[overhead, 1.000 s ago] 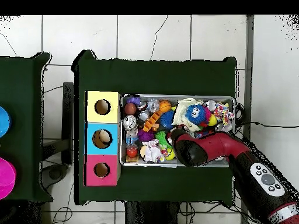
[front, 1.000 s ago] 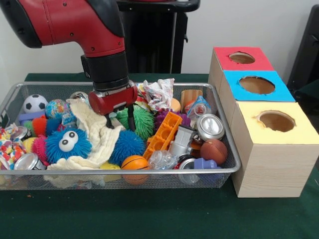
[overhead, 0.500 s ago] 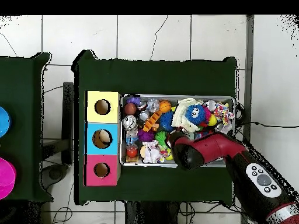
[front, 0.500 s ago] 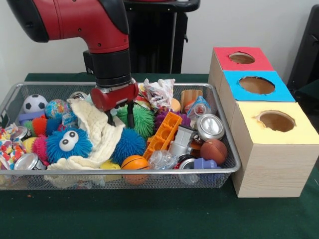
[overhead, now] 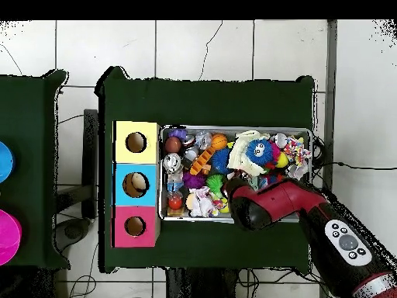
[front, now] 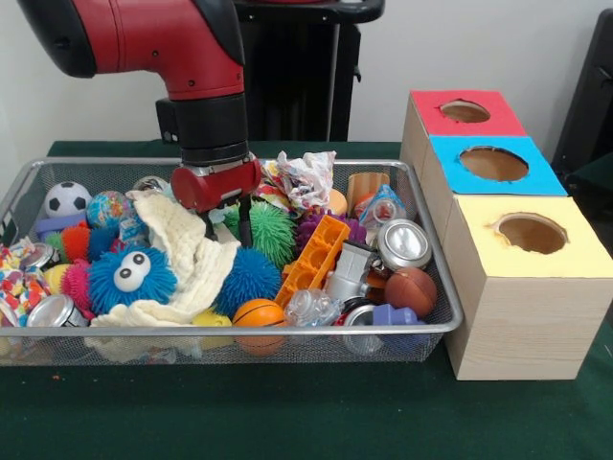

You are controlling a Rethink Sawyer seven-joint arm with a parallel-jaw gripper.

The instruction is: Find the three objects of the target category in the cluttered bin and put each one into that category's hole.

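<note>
The gripper (front: 227, 228) hangs over the wire bin (front: 436, 287), its two dark fingers (front: 246, 225) apart and holding nothing. In the front view, the right finger's tip is in front of the green spiky ball (front: 270, 233); the left one stands just above the cream cloth (front: 192, 264). A blue spiky ball (front: 245, 279) lies just below them. Beside the bin stands the box with three holes (front: 498, 225); in the overhead view the arm (overhead: 267, 203) leaves that part of the bin clear.

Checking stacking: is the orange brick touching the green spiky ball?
Touching. The front view shows the orange brick leaning against the green spiky ball, no gap.
</note>
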